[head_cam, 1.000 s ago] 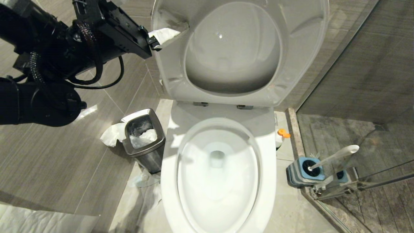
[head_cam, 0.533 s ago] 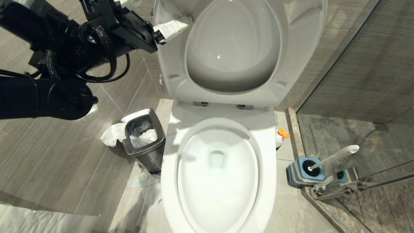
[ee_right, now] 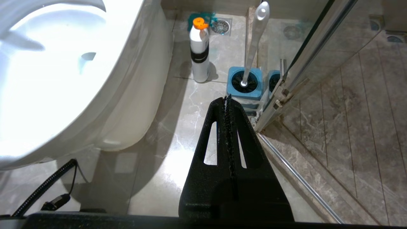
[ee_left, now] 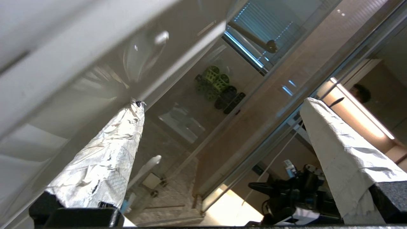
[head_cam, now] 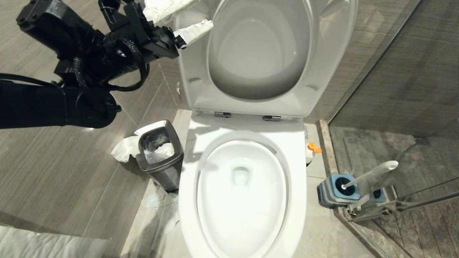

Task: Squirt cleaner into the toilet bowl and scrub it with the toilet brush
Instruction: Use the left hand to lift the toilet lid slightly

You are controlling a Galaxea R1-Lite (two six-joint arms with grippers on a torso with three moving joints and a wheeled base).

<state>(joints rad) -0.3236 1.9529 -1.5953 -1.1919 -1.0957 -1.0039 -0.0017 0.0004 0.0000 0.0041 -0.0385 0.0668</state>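
Left gripper, tape-wrapped fingers spread wide, has pushed the white plastic seat further upright, exposing glossy white toilet bowl for cleaner; right gripper closed, parked

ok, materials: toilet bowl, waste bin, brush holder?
Toilet bowl: glossy white, likely glazed ceramic; bright reflections on the rim.
Waste bin: brushed steel by its dull grey sheen.
Brush holder: matte blue top, probably plastic; no glints.
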